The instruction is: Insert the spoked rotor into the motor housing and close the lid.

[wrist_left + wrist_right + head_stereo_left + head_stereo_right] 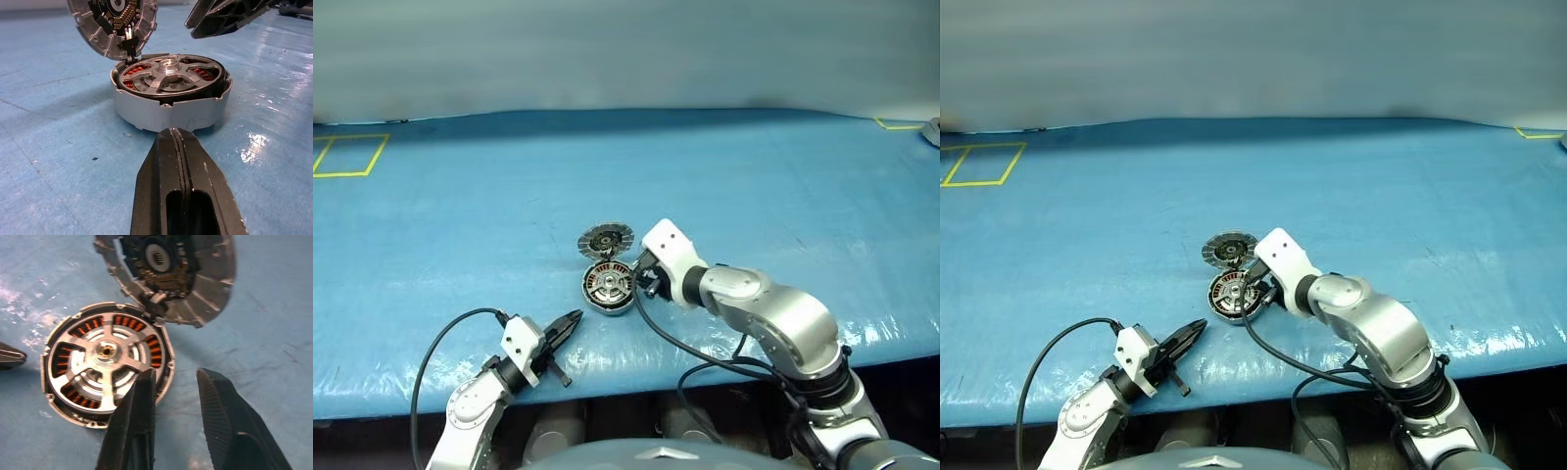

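While rotor [105, 363] sits (spokes up) in housing [168, 110] | lid [195, 279] open

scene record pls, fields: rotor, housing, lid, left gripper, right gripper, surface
rotor: the spoked rotor sits inside the motor housing, copper windings showing through its gaps
housing: the motor housing rests flat on the table
lid: the lid is open, tilted up, joined at the housing's rim
left gripper: the left gripper shut, empty, pointing at the housing, apart from it
right gripper: the right gripper open, over the housing's rim, holding nothing
surface: blue table cover
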`<state>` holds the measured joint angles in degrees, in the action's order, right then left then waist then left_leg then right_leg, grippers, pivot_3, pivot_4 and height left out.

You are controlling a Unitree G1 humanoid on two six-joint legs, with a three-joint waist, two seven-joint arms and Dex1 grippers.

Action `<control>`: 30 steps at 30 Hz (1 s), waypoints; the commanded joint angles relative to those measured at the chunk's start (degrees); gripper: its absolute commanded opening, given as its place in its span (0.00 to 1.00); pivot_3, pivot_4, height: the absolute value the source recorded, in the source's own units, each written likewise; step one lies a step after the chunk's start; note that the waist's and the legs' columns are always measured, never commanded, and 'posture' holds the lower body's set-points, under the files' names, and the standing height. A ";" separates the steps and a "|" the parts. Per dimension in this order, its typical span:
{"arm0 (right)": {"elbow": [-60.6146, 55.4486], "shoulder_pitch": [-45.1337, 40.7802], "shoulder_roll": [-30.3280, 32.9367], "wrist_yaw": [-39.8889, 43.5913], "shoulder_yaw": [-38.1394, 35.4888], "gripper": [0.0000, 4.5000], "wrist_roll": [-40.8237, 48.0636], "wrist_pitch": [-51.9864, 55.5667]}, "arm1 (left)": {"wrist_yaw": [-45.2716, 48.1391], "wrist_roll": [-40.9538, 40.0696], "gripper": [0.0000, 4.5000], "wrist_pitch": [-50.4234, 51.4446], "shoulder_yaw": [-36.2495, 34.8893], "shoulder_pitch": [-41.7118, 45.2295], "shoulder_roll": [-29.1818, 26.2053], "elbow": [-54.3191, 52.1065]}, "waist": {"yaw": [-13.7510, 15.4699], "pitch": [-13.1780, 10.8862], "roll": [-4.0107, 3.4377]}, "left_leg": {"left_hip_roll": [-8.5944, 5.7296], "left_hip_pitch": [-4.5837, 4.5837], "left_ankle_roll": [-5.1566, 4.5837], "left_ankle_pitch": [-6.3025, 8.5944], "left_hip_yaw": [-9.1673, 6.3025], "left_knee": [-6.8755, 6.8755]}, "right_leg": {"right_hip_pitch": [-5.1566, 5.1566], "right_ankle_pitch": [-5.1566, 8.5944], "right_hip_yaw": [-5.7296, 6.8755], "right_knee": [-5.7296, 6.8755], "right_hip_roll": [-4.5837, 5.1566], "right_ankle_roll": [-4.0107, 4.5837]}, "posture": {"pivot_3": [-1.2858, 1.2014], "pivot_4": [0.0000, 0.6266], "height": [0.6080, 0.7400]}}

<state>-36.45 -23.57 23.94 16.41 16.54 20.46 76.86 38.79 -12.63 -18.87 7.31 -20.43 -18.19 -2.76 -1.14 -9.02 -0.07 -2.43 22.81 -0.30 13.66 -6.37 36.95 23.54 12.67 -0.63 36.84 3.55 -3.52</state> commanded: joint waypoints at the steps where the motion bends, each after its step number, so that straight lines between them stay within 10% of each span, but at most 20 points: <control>1: -1.81 -0.75 -0.23 1.47 -2.70 0.06 1.56 0.28 | -0.21 -0.47 0.00 0.46 -0.05 -0.15 -0.27 -3.06 | -0.01 0.00 0.00 | 0.01 0.00 0.00 0.00 -0.01 -0.01 | 0.00 0.00 0.01 0.00 -0.02 0.00 | 0.52 0.24 1.00; 30: 4.16 10.25 -9.93 -1.45 5.06 0.01 -1.02 -11.30 | -0.99 0.08 0.00 3.52 0.33 -0.76 -0.54 -6.15 | -0.29 -0.01 -0.02 | 0.03 -0.04 -0.01 0.01 0.00 0.01 | 0.02 0.06 -0.01 0.02 -0.03 0.09 | 0.52 0.24 1.00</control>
<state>-31.73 -13.19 14.25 15.08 21.83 19.57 65.60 37.65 -12.38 -15.21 7.34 -21.18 -18.45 -6.73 -1.43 -9.03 -0.09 -2.40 22.77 -0.31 13.68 -6.37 36.96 23.56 12.73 -0.64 36.86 3.53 -3.43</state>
